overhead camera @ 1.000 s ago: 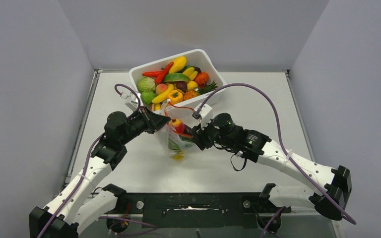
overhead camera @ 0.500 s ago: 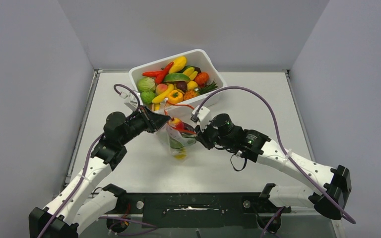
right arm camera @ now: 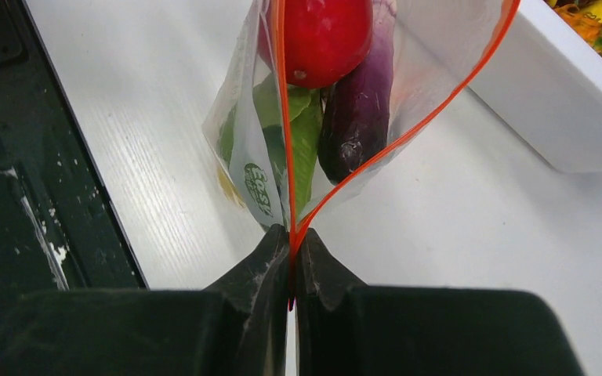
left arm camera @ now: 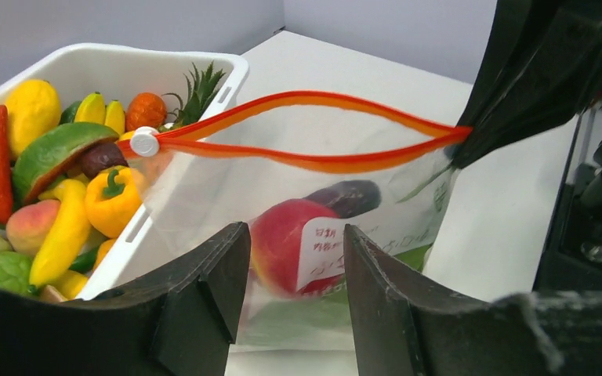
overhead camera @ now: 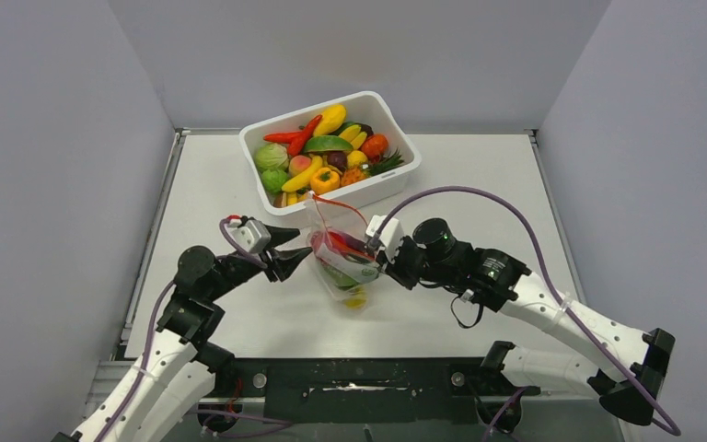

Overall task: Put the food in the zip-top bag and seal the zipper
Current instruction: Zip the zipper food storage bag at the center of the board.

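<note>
The clear zip-top bag (overhead camera: 342, 265) hangs over the table in front of the tub, its mouth gaping. Inside it are a red fruit (left arm camera: 282, 244), a purple aubergine (right arm camera: 359, 106) and a green leaf (right arm camera: 302, 137). The red-orange zipper (left arm camera: 337, 163) stands apart in a loop, with its white slider (left arm camera: 144, 142) at the tub end. My right gripper (overhead camera: 385, 261) (right arm camera: 291, 244) is shut on the zipper's other end. My left gripper (overhead camera: 302, 249) (left arm camera: 296, 262) is open just left of the bag, not touching it. More food (overhead camera: 327, 152) fills the tub.
The white tub (overhead camera: 368, 191) stands at the back centre, its near wall close behind the bag (right arm camera: 549, 117). Grey walls close in the table on the left, right and back. The dark base rail (overhead camera: 359, 382) runs along the near edge.
My left gripper has let go of the bag's left edge, opened and drawn back to the left and nearer. The right gripper has shut on the zipper end and carried the bag slightly nearer.
</note>
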You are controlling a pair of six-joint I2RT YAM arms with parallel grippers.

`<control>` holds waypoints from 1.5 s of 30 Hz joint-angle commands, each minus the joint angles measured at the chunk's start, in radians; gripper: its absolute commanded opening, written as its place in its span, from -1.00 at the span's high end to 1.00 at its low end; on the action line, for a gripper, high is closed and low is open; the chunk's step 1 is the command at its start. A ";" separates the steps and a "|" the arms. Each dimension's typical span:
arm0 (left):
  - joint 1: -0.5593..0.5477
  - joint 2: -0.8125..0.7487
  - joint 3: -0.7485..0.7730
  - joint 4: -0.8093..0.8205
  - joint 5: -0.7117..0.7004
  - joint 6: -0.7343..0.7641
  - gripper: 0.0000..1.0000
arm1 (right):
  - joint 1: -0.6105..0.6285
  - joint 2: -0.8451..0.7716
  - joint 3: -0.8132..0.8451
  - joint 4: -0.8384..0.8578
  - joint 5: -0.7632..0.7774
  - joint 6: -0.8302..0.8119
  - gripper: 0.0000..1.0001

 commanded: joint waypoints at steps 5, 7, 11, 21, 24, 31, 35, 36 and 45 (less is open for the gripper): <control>-0.001 0.030 0.051 -0.070 0.108 0.391 -0.09 | -0.003 -0.139 -0.002 -0.166 0.000 -0.129 1.00; 0.001 0.050 0.054 -0.044 0.107 0.397 -0.12 | -0.001 -0.167 -0.008 -0.189 -0.022 -0.165 1.00; 0.006 0.124 0.061 0.067 0.136 0.390 -0.15 | -0.001 -0.205 -0.010 -0.215 -0.005 -0.207 1.00; 0.113 0.285 0.106 0.195 0.312 0.333 -0.16 | 0.000 -0.218 0.007 -0.250 -0.031 -0.263 1.00; 0.146 0.323 0.112 0.221 0.370 0.323 -0.16 | 0.002 -0.238 -0.025 -0.232 -0.043 -0.291 1.00; 0.149 0.410 0.137 0.303 0.556 0.277 -0.17 | 0.003 -0.240 -0.028 -0.206 -0.056 -0.302 1.00; 0.149 0.456 0.142 0.371 0.590 0.247 -0.16 | 0.003 -0.237 -0.026 -0.210 -0.061 -0.307 1.00; 0.148 0.463 0.141 0.384 0.596 0.241 -0.15 | 0.002 -0.238 -0.027 -0.209 -0.059 -0.307 1.00; 0.157 0.436 0.140 0.261 0.578 0.296 1.00 | 0.003 -0.259 -0.027 -0.182 -0.039 -0.285 0.97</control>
